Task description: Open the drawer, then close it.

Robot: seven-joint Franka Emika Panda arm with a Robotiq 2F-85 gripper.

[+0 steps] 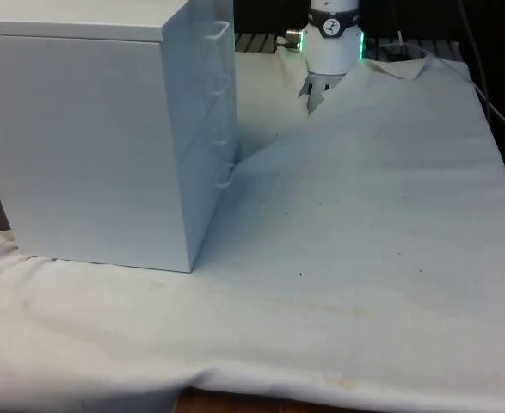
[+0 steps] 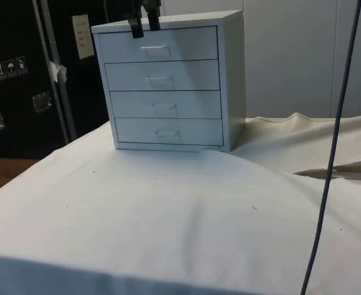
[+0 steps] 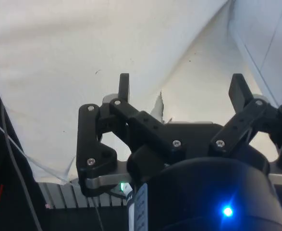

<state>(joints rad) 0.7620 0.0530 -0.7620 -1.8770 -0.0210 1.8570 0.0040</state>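
Side view, chest: a white four-drawer box-shaped chest of drawers (image 2: 168, 83) stands on the white cloth-covered table (image 2: 168, 215), its front facing this camera, at about 11 o'clock from the picture's middle.
Drawers: all four fronts sit flush with the chest; the top drawer (image 2: 158, 44) is closed, with a small white handle (image 2: 155, 49) at its middle.
Gripper, side view: the black two-finger gripper (image 2: 143, 23) hangs at the chest's top front edge, at about 10 o'clock from the top drawer's handle, its tips over the upper rim of the top drawer; contact cannot be told.
Gripper, wrist view: the two black fingers (image 3: 124, 86) stand well apart, with nothing between them; white cloth lies beneath.
Front view: the chest (image 1: 106, 129) fills the 9 to 11 o'clock part of the table (image 1: 364, 258), its handles facing the front view's right.
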